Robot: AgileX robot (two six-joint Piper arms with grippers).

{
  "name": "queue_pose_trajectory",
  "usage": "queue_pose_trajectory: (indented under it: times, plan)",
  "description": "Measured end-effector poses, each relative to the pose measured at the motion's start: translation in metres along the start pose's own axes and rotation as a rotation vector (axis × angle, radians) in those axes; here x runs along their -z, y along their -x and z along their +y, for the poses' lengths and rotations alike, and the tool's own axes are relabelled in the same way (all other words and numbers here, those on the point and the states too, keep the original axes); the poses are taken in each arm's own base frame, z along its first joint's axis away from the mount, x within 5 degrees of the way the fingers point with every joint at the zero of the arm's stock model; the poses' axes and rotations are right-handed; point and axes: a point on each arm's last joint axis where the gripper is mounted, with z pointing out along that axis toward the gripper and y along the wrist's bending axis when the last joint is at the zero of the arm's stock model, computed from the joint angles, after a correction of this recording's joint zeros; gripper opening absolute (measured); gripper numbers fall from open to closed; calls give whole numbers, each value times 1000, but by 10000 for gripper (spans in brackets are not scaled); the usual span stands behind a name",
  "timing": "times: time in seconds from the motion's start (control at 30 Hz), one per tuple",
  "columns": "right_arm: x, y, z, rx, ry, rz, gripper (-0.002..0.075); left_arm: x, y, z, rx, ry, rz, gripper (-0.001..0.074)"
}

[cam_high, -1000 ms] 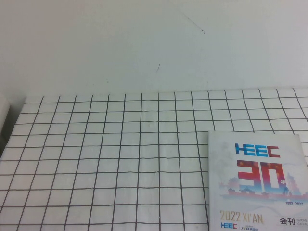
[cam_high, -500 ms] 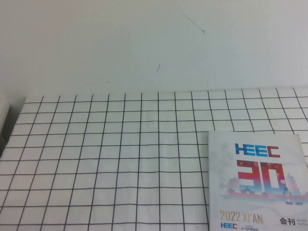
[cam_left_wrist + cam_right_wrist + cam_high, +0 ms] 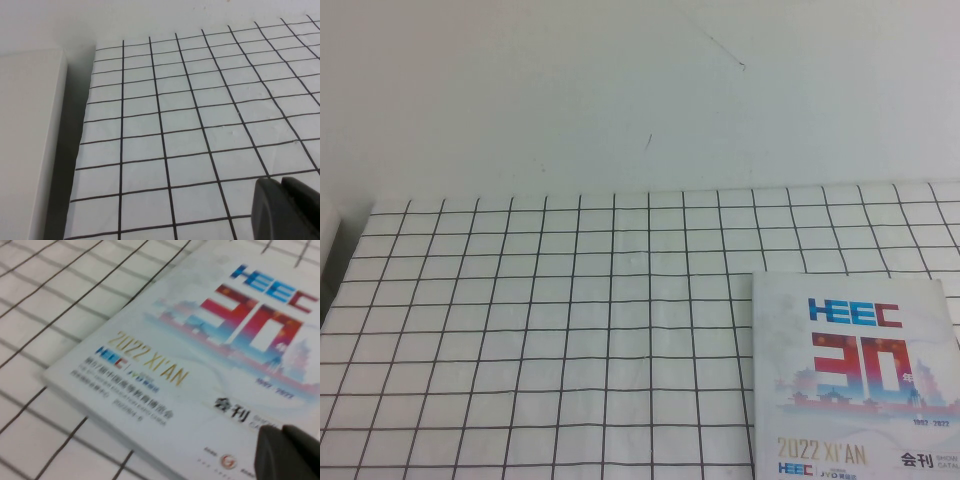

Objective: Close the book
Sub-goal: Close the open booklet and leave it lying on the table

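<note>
A pale book (image 3: 855, 380) with "HEEC 30" and "2022 XI'AN" on its cover lies shut and flat at the table's near right; its lower part runs out of the high view. Neither arm shows in the high view. In the right wrist view my right gripper (image 3: 286, 450) hovers just above the book's cover (image 3: 200, 355), near the bottom of the cover, with its dark fingers pressed together and nothing between them. In the left wrist view my left gripper (image 3: 283, 202) hangs shut and empty over bare checked cloth (image 3: 190, 125), with no book in that view.
A white cloth with a black grid (image 3: 570, 340) covers the table. A white wall (image 3: 620, 90) rises behind it. The cloth's left edge (image 3: 82, 145) drops to a dark gap beside a white surface (image 3: 27, 130).
</note>
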Motion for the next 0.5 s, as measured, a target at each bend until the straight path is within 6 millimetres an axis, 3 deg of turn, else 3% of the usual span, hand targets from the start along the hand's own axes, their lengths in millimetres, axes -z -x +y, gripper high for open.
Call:
queue_pose_trajectory:
  times: [0.23,0.5]
  plan:
    - [12,-4,-9,-72,-207,-178,-3,0,0,0,1,-1,0,-4]
    - [16,-6,-20,-58,-389,-150,-3,0,1,0,2,-1,-2,-4]
